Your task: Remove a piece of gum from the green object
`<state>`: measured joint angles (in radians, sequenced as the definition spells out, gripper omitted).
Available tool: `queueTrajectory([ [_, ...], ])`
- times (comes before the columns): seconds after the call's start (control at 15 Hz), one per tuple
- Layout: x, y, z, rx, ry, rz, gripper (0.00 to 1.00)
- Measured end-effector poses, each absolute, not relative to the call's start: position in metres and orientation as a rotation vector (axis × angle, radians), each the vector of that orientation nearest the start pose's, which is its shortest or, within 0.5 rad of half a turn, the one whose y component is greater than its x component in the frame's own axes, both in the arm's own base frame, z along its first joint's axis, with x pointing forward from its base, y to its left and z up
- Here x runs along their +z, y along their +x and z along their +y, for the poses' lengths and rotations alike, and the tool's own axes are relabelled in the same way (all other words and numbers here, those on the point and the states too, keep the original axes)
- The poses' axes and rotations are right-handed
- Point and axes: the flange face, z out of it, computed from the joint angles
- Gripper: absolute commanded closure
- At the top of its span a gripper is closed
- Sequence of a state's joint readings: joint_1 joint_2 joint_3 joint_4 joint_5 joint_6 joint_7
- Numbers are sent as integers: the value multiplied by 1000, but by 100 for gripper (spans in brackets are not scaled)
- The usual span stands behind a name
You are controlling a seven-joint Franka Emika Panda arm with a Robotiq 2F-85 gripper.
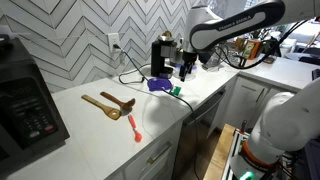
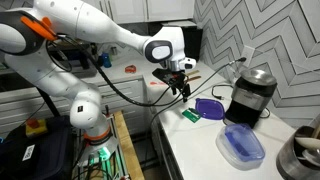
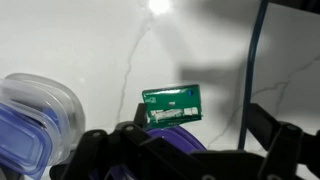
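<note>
The green object (image 3: 172,104) is a small flat green pack lying on the white marble counter, with pale pieces showing along its lower edge. It also shows in both exterior views (image 1: 175,91) (image 2: 188,115), next to a purple lid (image 2: 209,108). My gripper (image 3: 203,118) is open and empty, with its fingers spread to either side of the pack and above it. In both exterior views the gripper (image 1: 185,70) (image 2: 180,88) hangs a little above the pack and does not touch it.
A purple container (image 2: 243,145) (image 3: 35,110) sits nearby. A black appliance (image 2: 250,95) with a cable (image 3: 255,60) stands by the tiled wall. Two wooden spoons (image 1: 108,104) and an orange utensil (image 1: 134,128) lie further along the counter. The counter edge (image 2: 170,135) is close.
</note>
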<state>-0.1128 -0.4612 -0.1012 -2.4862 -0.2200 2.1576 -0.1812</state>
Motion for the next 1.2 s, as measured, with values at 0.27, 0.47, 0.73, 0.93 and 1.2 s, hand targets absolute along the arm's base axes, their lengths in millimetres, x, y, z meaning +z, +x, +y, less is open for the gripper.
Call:
queueTrajectory([
  [0.27, 462, 405, -99, -165, -3303, -140, 0],
  [0.47, 462, 406, -99, -165, -3302, -110, 0],
  [0.73, 448, 416, -103, -131, -3280, 148, 0],
  [0.93, 433, 429, -109, -115, -3249, 324, 0],
  [1.2, 408, 444, -119, -120, -3196, 438, 0],
])
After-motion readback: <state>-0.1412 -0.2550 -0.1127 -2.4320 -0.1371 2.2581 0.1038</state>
